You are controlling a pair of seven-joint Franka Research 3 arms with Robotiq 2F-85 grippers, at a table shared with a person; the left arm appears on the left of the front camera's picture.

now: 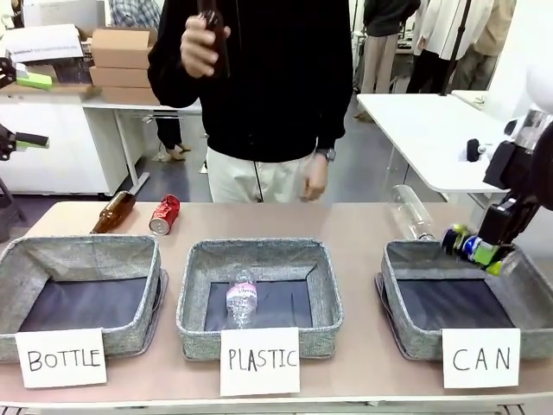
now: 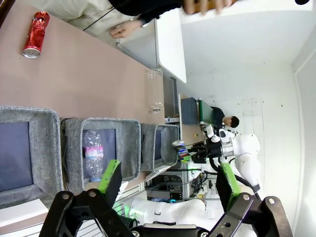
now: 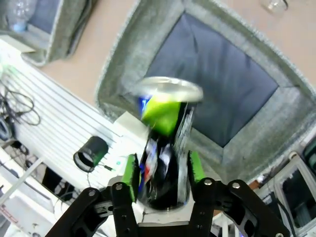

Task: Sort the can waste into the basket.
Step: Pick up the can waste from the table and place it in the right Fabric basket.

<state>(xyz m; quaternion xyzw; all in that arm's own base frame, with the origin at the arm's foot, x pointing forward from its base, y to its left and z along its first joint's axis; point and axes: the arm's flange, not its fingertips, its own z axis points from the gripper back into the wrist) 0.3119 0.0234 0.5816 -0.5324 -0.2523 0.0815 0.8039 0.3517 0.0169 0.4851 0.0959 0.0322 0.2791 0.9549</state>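
Observation:
My right gripper (image 1: pixel 494 245) is shut on the dark can (image 1: pixel 467 245) with yellow-green marks and holds it tilted over the back right corner of the grey basket (image 1: pixel 406 268) signed "CAN". In the right wrist view the dark can (image 3: pixel 165 143) stands between the green pads of my right gripper (image 3: pixel 163 170), above the basket's grey wall (image 3: pixel 291 113) and dark lining. The red can (image 1: pixel 164 214) lies on the table at the far left. My left gripper (image 2: pixel 168 182) is open and holds nothing, high above the table; the red can (image 2: pixel 35 34) lies far from it.
A brown bottle (image 1: pixel 112 212) lies beside the red can. A clear plastic bottle (image 1: pixel 410 212) lies behind the CAN basket. The PLASTIC basket (image 1: pixel 199 285) holds a clear bottle; the BOTTLE basket (image 1: pixel 26 268) stands left. The person's hand (image 1: pixel 203 43) holds a brown bottle.

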